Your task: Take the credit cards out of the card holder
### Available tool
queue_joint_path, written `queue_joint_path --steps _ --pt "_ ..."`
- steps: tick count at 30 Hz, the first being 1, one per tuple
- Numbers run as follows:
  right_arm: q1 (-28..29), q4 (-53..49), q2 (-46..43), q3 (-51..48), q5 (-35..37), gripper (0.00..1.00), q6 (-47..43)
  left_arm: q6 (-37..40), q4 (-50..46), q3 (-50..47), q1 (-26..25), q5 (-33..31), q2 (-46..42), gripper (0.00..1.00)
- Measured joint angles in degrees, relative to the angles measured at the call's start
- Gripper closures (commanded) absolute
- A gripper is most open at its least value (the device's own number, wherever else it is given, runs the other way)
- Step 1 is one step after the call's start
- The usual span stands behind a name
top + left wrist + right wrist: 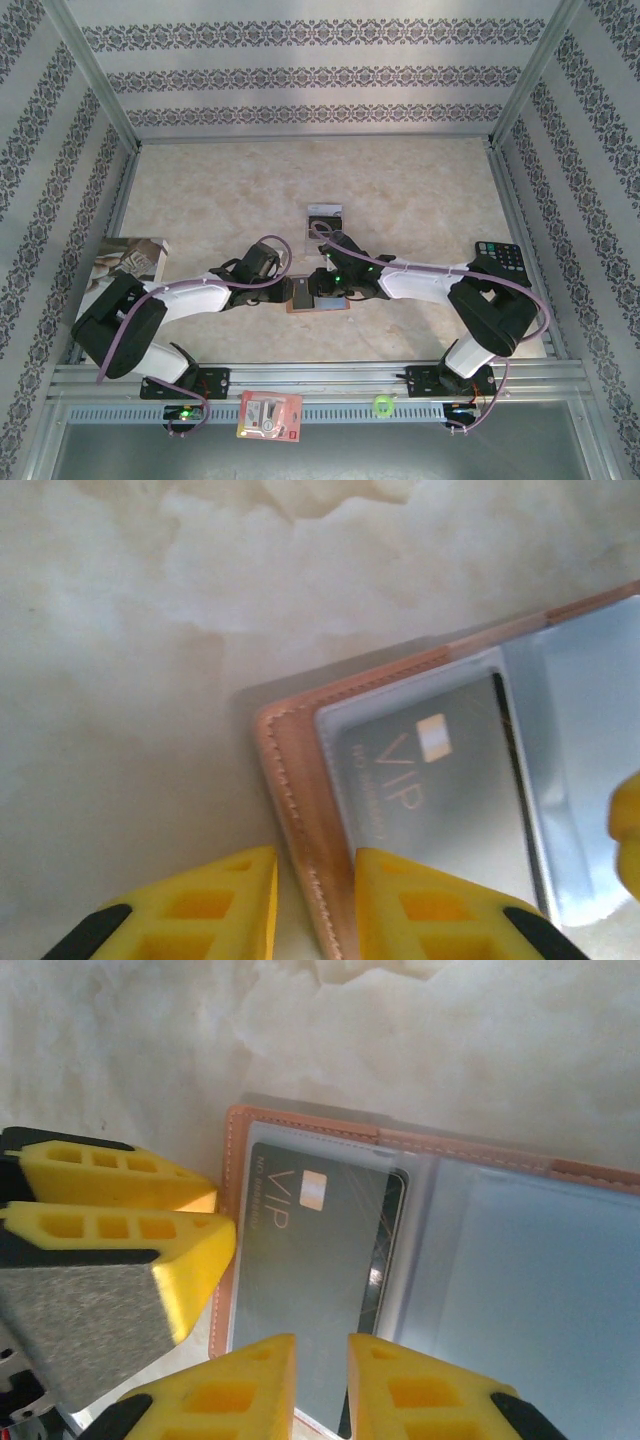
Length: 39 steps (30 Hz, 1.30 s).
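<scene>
Left gripper [315,875], right gripper [322,1360]: slit-open, hold unclear. Credit card [320,1250] thin, stiff, slick; pinch end nearest right gripper.

Bright, even light falls on the pale marbled tabletop [400,190]. Both wrist views are fairly sharp; white glare washes the clear plastic sleeve [590,680] of the reddish-brown card holder [300,810].
</scene>
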Motion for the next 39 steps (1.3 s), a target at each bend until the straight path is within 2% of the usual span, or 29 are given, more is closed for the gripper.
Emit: queue_joint_path --steps 6,10,22,33,39 --pt "0.00 -0.07 1.38 0.33 -0.09 0.78 -0.09 0.63 -0.09 0.24 0.00 -0.90 0.61 0.77" --pt "-0.02 -0.50 2.14 0.59 -0.07 0.78 -0.24 0.63 -0.09 0.24 0.20 -1.14 0.81 0.84" --pt "-0.04 -0.37 3.54 1.22 -1.22 0.78 -0.17 0.61 0.44 0.20 1.14 0.37 1.92 0.92" --pt "-0.13 0.57 5.49 1.22 -1.42 0.79 1.36 0.57 1.97 -0.55 1.14 0.81 1.77 0.94" --pt "-0.15 1.62 5.99 1.22 -2.51 0.78 2.51 0.31 2.95 -1.09 1.42 1.29 1.64 1.00"
